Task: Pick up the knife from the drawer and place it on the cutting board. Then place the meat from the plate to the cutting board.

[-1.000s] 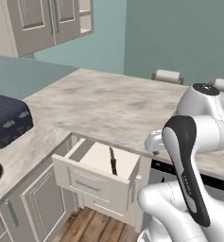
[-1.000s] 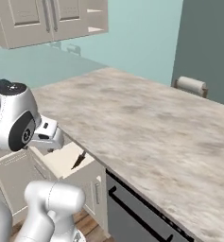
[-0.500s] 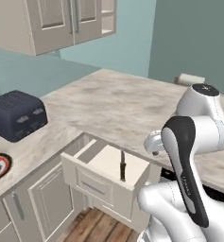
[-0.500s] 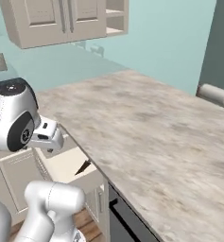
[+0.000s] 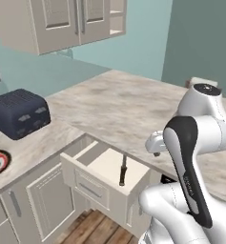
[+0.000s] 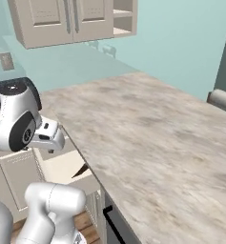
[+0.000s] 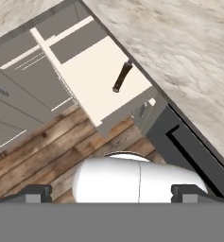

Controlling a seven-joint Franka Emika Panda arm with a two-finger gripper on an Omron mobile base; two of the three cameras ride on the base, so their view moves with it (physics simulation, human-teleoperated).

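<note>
Gripper (image 7: 111,191) wide above drawer (image 7: 101,78)

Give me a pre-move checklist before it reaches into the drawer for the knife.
1. Drawer pulled open: ok.
2. Knife lying inside the drawer, dark handle exposed: ok.
3. Nothing else in the drawer over the knife: ok.
4. Gripper open and empty: ok.
5. Gripper lined up over the knife: not ok, the hand view shows the knife far ahead, off its centre.
6. Cutting board location for the drop-off: cannot tell.
</note>
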